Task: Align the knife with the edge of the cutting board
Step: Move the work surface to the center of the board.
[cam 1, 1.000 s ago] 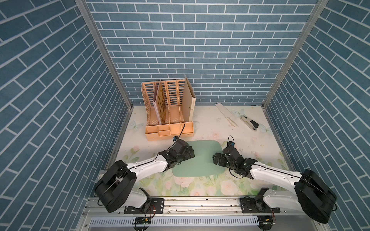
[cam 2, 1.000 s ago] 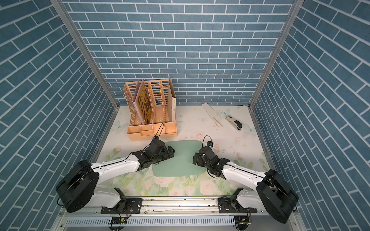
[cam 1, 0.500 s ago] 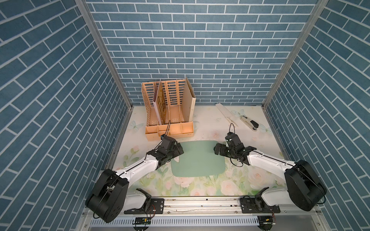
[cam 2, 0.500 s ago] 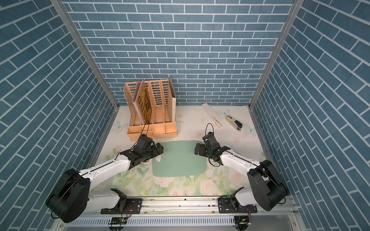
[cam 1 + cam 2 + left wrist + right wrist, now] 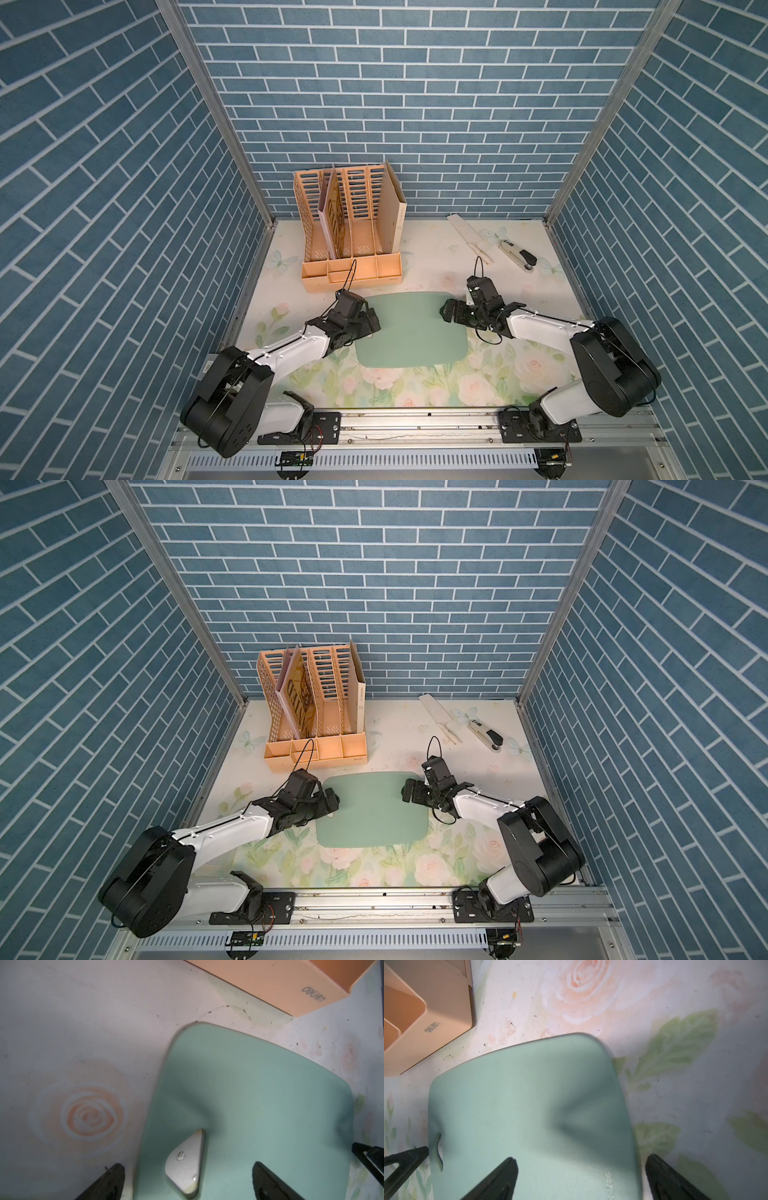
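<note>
Knife, both top views: the knife (image 5: 466, 231) lies flat and slanted at the back right of the table (image 5: 424, 266) — just beside the stapler (image 5: 518, 256), well apart from the cutting board (image 5: 411, 332).
Cutting board, both top views: flat on the flowered table, near the front of the file organizer (image 5: 353, 270), between the two grippers.
Grippers, a top view: the left gripper (image 5: 371, 323) sits over the board's left edge and the right gripper (image 5: 445, 311) over its right edge.
Left wrist view: the left gripper's fingers (image 5: 108, 1182) stand wide apart and hold nothing — one over the table, one over the board, with the white-rimmed triangular hole (image 5: 187, 1165) between them.
Right wrist view: the right gripper's fingers (image 5: 500, 1178) are also spread wide and empty. One is over the board, the other past its edge, over the table.
</note>
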`<state>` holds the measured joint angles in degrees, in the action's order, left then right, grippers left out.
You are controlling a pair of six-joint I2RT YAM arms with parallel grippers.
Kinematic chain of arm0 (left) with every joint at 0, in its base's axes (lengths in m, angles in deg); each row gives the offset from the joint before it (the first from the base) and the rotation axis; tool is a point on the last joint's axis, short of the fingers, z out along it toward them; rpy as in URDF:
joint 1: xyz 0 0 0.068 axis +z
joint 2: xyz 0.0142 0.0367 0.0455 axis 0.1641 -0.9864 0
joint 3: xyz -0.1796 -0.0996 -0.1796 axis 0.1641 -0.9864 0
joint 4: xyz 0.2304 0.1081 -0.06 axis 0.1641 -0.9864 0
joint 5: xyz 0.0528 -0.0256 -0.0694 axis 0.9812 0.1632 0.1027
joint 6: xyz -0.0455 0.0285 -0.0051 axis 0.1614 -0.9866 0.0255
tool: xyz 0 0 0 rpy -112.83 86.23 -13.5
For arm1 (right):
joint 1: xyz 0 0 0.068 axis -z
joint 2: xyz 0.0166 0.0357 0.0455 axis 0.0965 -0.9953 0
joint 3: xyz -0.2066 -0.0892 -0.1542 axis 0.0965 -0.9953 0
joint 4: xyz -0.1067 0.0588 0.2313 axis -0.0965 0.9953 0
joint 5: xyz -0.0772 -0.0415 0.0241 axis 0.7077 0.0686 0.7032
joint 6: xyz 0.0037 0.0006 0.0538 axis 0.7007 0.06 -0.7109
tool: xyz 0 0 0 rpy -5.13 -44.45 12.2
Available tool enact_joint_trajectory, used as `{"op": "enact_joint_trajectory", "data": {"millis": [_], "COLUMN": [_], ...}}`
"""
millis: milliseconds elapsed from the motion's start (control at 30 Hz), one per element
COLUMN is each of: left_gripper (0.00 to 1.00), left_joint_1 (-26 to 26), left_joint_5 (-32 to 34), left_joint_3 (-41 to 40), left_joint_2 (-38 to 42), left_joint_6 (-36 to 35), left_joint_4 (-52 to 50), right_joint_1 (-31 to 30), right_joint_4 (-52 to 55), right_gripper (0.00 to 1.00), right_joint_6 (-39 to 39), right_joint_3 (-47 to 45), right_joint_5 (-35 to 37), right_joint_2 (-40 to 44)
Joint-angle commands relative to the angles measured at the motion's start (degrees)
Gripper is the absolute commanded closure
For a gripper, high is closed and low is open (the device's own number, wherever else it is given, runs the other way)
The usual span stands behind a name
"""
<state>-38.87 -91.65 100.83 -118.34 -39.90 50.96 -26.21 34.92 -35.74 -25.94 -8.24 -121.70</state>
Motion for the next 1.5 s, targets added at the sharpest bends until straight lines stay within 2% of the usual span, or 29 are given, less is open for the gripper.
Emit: {"op": "enact_joint_trajectory", "data": {"millis": [0, 400, 633, 1000, 1300, 1467], "left_gripper": [0.02, 0.03, 0.03, 0.03, 0.03, 0.03], "left_joint_1": [0.1, 0.1, 0.1, -0.1, -0.1, -0.1], "left_joint_5": [-2.1, -6.2, -6.6, -7.5, -7.1, -7.1], "left_joint_3": [-0.9, -1.4, -1.4, -2.2, -1.4, 2.0], "left_joint_2": [-0.9, -4.6, -5.8, -3.4, -4.8, -7.9], "left_joint_6": [-0.3, -0.1, 0.0, 1.6, 1.1, 0.4], "left_joint_4": [1.3, 7.0, 8.0, 8.7, 8.7, 9.0], "right_joint_1": [0.2, 0.2, 0.1, 0.2, 0.2, 0.2], "right_joint_4": [2.0, -2.1, -2.1, -1.4, -1.2, -1.0], "right_gripper": [0.00, 0.00, 0.00, 0.00, 0.00, 0.00], "right_joint_6": [-1.3, -5.3, -6.2, -5.7, -4.7, -4.2], "right_joint_3": [-3.2, -10.3, -11.4, -9.4, -7.5, -4.5], "right_joint_5": [-2.0, -6.3, -5.4, -4.9, -4.8, -5.0], "right_joint_2": [-0.2, 5.2, 6.8, 5.3, 3.2, 0.9]}}
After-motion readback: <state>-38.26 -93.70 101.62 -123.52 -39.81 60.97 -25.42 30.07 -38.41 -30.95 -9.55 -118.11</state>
